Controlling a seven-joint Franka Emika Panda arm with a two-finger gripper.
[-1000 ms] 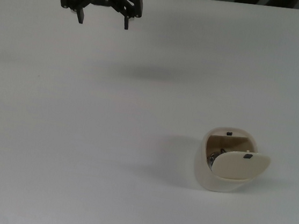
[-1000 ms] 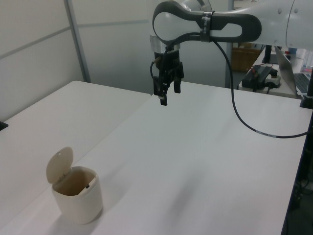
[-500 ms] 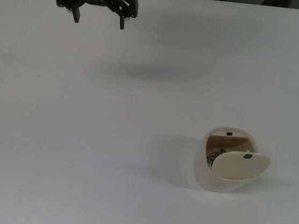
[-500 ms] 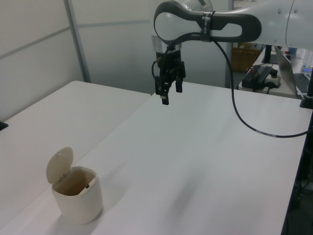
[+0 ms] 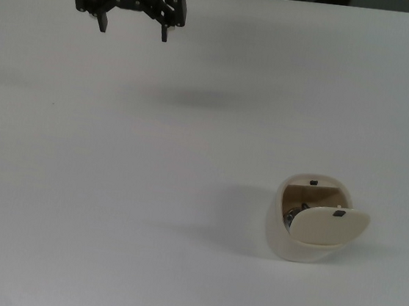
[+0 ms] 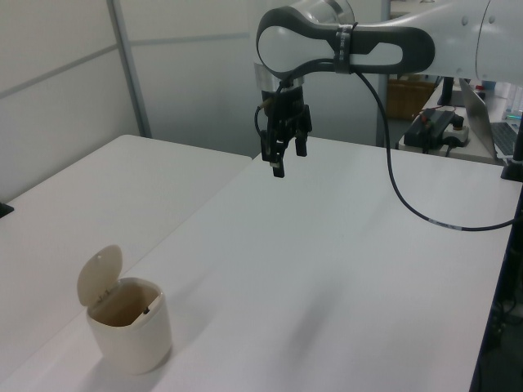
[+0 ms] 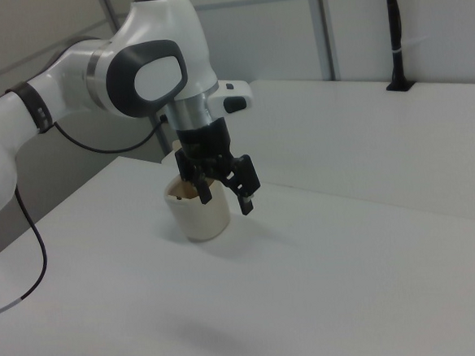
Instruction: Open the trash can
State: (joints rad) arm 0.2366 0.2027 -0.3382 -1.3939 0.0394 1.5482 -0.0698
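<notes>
The cream-beige trash can (image 5: 301, 232) stands on the white table, toward the top view's lower right. Its flat lid (image 5: 328, 225) is swung up on its hinge, so the inside shows. In the left view the trash can (image 6: 131, 325) sits at the lower left with its lid (image 6: 100, 275) raised. In the right view the trash can (image 7: 198, 215) is partly hidden behind the arm. My gripper (image 5: 133, 30) hangs open and empty high above the table at the top view's upper left, far from the can. It also shows in the left view (image 6: 279, 160) and the right view (image 7: 227, 203).
The white table (image 5: 150, 176) spreads wide around the can. A black cable (image 6: 409, 196) trails from the arm in the left view. A laptop and other gear (image 6: 482, 122) stand beyond the table at the left view's right. A black post (image 7: 395, 36) rises at the right view's back.
The gripper has stayed almost where it was, at the top view's upper left, away from the can. The trash can and its raised lid have not moved.
</notes>
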